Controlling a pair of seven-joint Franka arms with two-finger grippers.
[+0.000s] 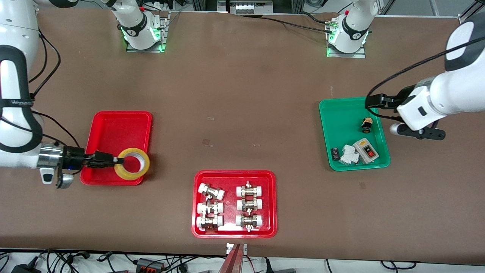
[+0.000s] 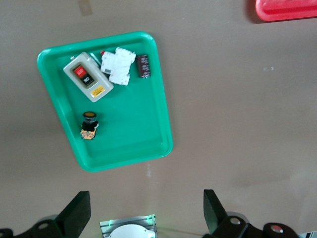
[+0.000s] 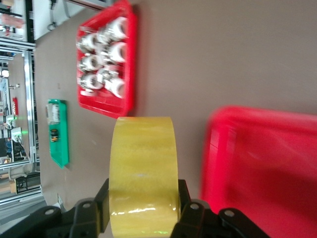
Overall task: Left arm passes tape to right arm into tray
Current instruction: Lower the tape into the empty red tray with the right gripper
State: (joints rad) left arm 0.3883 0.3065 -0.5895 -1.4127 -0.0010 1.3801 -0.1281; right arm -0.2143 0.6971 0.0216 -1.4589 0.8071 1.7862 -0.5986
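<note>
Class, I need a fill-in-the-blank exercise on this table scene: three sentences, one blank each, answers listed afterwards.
1. The right gripper is shut on the ____.
2. The tape hangs over the plain ____ tray.
3. The left gripper, open and holding nothing, is drawing away from the ____ tray.

Missing words: tape; red; green

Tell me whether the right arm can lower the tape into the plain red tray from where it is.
Probably yes. The right gripper is shut on the tape, which is over the tray's corner nearest the front camera; the tray looks bare beneath it.
</note>
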